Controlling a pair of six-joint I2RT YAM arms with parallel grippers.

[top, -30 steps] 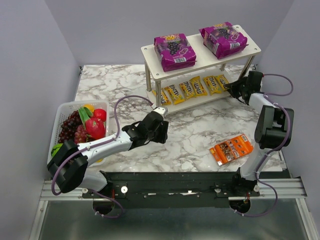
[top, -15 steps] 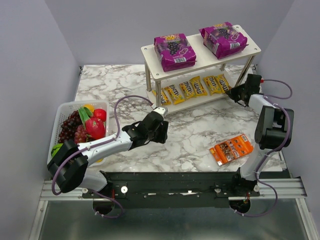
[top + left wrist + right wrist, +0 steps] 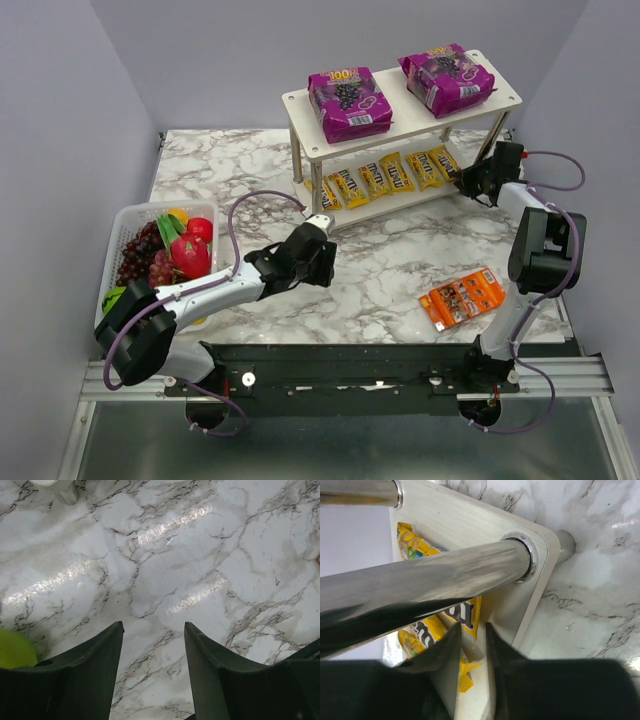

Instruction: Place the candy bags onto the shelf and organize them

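One orange pack (image 3: 462, 298) lay on the marble table (image 3: 400, 250), well apart from the shelf (image 3: 400, 118). Purple pouches (image 3: 349, 103) sat up top, yellow packets (image 3: 385, 175) below. The right gripper (image 3: 474, 630) tidied that row's end, fingers narrowly apart, grip unclear. The left gripper (image 3: 153, 625) hovered with jaws apart, empty. Next job, likely: fetch the orange pack.

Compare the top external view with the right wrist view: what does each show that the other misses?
Only top external: two purple pouches on top of the shelf, the orange pack on the marble table, the fruit basket, the left gripper. Only right wrist: the chrome leg's collar at the lower tier's corner, and the narrow gap between the right gripper's jaws. Both: the lower tier, yellow packets, marble.
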